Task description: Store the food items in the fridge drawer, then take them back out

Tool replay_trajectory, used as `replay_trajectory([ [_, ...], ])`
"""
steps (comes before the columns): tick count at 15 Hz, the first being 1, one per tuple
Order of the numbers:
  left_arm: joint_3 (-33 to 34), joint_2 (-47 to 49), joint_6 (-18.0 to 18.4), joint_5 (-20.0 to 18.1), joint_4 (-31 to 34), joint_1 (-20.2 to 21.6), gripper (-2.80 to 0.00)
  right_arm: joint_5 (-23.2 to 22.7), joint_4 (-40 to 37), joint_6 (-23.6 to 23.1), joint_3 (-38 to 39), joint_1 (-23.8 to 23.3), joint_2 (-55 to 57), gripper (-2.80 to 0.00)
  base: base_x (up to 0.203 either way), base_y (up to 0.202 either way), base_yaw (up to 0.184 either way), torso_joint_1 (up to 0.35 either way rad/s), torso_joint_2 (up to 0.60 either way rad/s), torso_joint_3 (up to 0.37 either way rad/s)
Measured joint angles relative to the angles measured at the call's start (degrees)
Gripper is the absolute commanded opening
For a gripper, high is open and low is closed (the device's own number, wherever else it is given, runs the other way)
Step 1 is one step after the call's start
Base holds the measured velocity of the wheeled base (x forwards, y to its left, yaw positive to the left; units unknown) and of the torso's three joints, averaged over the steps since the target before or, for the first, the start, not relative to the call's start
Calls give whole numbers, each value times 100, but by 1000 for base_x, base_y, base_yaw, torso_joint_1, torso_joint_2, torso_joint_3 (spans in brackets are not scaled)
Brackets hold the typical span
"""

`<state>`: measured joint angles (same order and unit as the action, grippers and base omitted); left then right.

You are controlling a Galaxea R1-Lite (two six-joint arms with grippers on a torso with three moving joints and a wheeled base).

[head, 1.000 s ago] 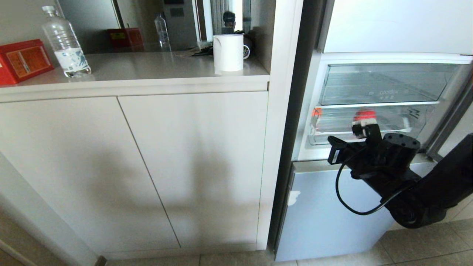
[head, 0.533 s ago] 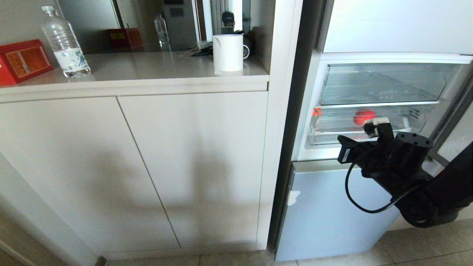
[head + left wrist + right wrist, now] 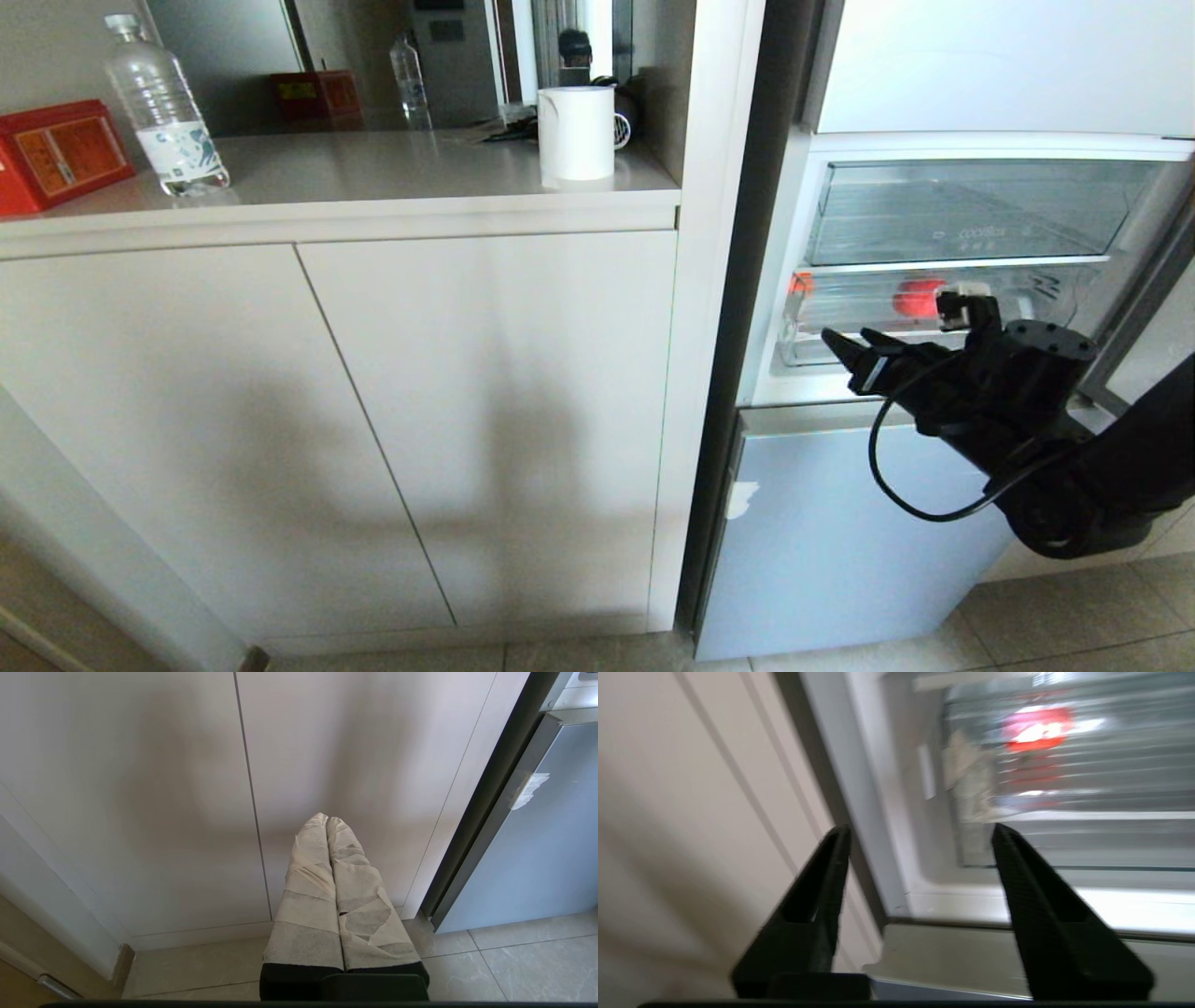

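A glossy red food item (image 3: 915,297) (image 3: 1036,728) lies inside the clear fridge drawer (image 3: 840,315) (image 3: 1069,847). An orange-red patch (image 3: 800,283) shows at the drawer's left end; I cannot tell what it is. My right gripper (image 3: 845,353) (image 3: 920,830) hovers just in front of the drawer's left front corner. It is open, nothing sits between its black fingers, and it stands apart from the red piece. My left gripper (image 3: 327,820) is parked low before the cabinet doors, its taped fingers shut on nothing.
A clear flat-fronted bin (image 3: 962,215) sits above the drawer. A pale blue fridge door panel (image 3: 822,541) lies below my right arm. On the left are white cabinet doors (image 3: 485,420) under a counter holding a water bottle (image 3: 163,107), a red box (image 3: 61,154) and a white mug (image 3: 576,133).
My right gripper was shut and is now open. Its wrist has rolled, and the fingertips have swung left towards the drawer's left corner. The red piece has stayed in place.
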<state>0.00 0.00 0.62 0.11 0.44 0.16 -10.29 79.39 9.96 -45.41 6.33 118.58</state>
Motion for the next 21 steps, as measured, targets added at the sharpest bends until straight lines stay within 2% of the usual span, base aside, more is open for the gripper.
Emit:
replay_trajectory([
  [1,0,0,-1,0,0,0,-280,-149,6,25,-65,-16,93,0,0,0,0,0,0,0],
  [3,0,0,0,-1,0,0,-280,-151,111,-20,-331,-44,330,0,0,0,0,0,0,0],
  [8,0,0,-2,0,0,0,-280,259,115,-189,-1145,-69,926,0,0,0,0,0,0,0],
  [13,0,0,0,0,0,0,-280,497,-282,-215,-1805,-69,1265,0,0,0,0,0,0,0],
  [16,0,0,0,0,0,0,-280,912,-630,-226,-2254,-24,1414,0,0,0,0,0,0,0],
  [21,0,0,0,0,0,0,-280,940,-681,-228,-2558,-3,1571,0,0,0,0,0,0,0],
])
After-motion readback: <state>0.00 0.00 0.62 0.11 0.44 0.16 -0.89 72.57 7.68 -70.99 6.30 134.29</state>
